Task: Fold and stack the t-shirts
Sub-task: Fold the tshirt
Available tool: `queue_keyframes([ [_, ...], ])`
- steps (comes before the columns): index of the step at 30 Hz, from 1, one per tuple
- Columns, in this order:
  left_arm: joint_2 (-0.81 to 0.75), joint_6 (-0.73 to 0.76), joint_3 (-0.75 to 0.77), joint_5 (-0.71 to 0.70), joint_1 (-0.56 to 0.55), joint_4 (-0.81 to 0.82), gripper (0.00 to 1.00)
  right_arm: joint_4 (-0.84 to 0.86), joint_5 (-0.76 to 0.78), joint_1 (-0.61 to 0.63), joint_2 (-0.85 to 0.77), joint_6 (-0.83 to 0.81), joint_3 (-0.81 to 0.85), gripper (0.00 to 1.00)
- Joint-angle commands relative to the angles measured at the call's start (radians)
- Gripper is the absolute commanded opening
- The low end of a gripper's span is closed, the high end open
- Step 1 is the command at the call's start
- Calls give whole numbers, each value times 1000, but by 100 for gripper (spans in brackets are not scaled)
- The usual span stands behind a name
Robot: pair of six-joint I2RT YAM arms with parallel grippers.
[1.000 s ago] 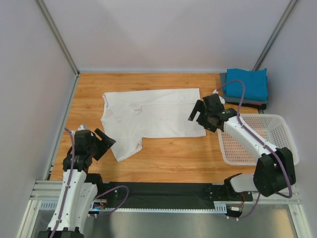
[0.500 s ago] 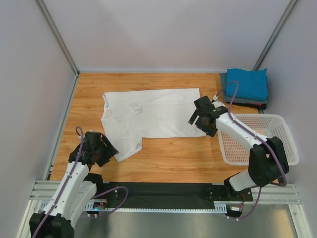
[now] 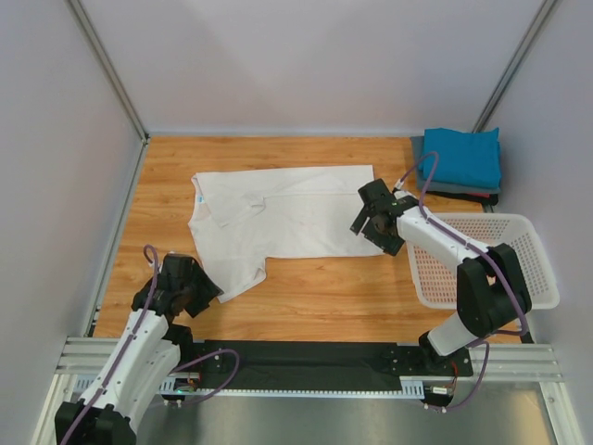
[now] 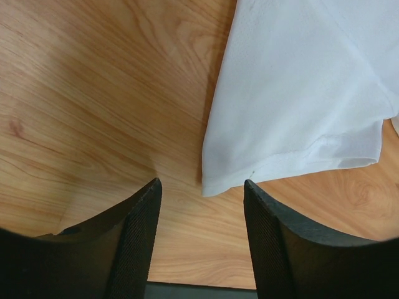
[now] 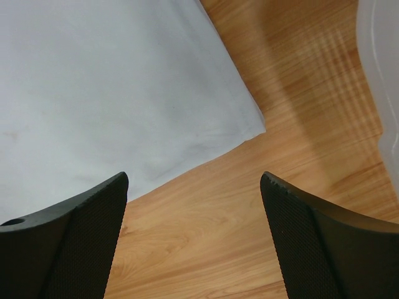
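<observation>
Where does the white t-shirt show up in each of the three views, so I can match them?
Top external: the white t-shirt lies spread flat, centre-left on the table.
Left wrist: the white t-shirt fills the upper right, with one hemmed corner pointing down.
Right wrist: the white t-shirt fills the upper left, its corner reaching right of centre.
Shared landmark: the wooden table, bare beside the cloth in all three.

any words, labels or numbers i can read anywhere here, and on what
None can be read in any view.
Small blue tag at the neck of the white t-shirt: too small to read, if it bears text at all.
White mesh basket and folded teal t-shirt: no markings visible.
</observation>
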Motion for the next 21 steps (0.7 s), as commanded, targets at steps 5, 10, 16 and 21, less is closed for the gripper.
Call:
queue_keyframes([
  [5,54,-41,-47,33,-22,74,59,39,30,4,9,25,31,88],
  [10,39,-62,-52,26,-27,74,57,33,40,2,10,30,26,88],
  [16,50,-71,-36,5,-32,35,49,19,53,2,30,45,34,89],
  [21,69,-70,-29,6,-35,30,49,19,51,2,61,56,51,89],
])
